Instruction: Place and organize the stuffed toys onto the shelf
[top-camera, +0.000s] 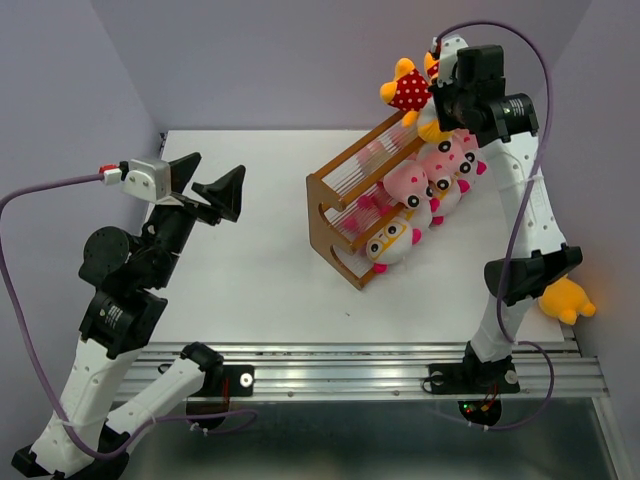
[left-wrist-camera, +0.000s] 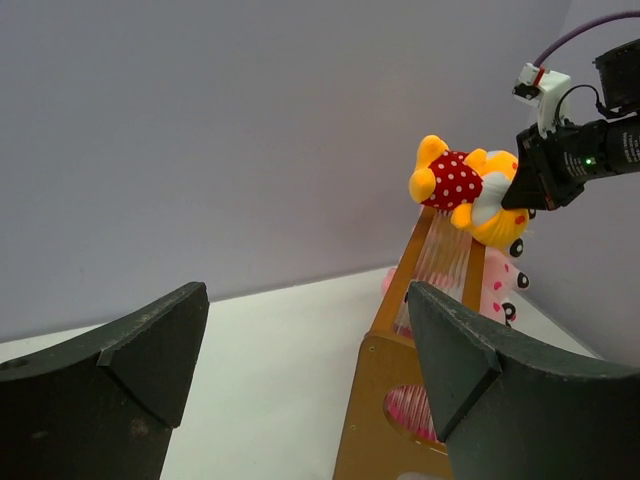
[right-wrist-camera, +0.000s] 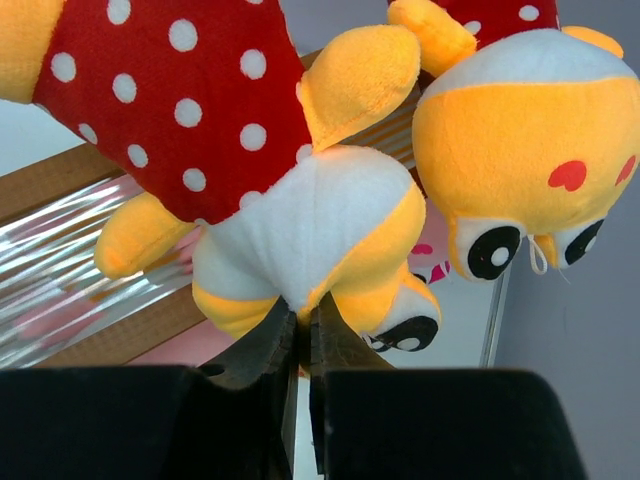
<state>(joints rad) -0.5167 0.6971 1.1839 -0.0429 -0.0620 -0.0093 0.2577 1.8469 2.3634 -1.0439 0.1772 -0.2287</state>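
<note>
Yellow-orange plush in red polka dots (top-camera: 408, 92) lies in the right gripper (right-wrist-camera: 302, 305) on top of the far end of the shelf (top-camera: 338, 232). The way to do this well, I'd say, is to keep it low on the top rods, settle it in line with its neighbours, and only then let go. Released as it lies, it could tumble off the back. Those jaws are pressed almost together on a fold of the toy's white-and-yellow head, so it's a thin pinch, not a full hug. Just beside it a second yellow toy (right-wrist-camera: 520, 150) shows its face upside down; whether it rests on the rack I can't tell. Further along the shelf, pink toys (top-camera: 410, 180) and a white-faced one with orange glasses (top-camera: 392, 240) line the side nearer that arm. One more yellow toy (top-camera: 567, 298) lies near the right edge of the table (top-camera: 260, 290), beside the right arm. Across the way the left gripper (top-camera: 208, 180) hovers spread wide, holding nothing.
</note>
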